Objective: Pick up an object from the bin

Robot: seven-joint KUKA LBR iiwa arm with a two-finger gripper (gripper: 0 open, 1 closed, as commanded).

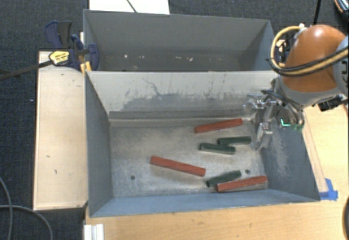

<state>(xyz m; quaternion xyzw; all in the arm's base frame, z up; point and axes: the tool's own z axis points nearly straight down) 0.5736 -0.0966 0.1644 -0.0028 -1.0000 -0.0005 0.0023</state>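
Bright metal hand (260,139) under the orange wrist cover (312,59), low at the right side of the grey metal bin (163,89), close against the right wall. Nothing visible in its grip. Whether it is apart or together: cannot tell from this angle.

Nearest thing: a dark green bar (235,140), lying flat on the bin floor. Its right end is just beside the tip of the hand, to the hand's left in the view; touching or a hair apart, cannot say. The hand is not round it.

A second green bar (217,148) lies against the first one's left end, slightly nearer the front. Above both, toward the back wall, is a red bar (218,125), tilted a little, right end near the hand. Further out, a long red bar (178,166) sits alone mid-floor. Near the front wall a third green bar (223,178) touches a front red bar (243,183).

Handling, as a judgement: all look like short stiff sticks, probably light, hard and smooth-faced, not fragile. A grip across the narrow width near mid-length should keep one level; taken by the end it would likely swing or slip. The dark green bar is the closest candidate, though its neighbour crowds its left end and the wall is tight on the right. The long red bar has the clearest room around it.
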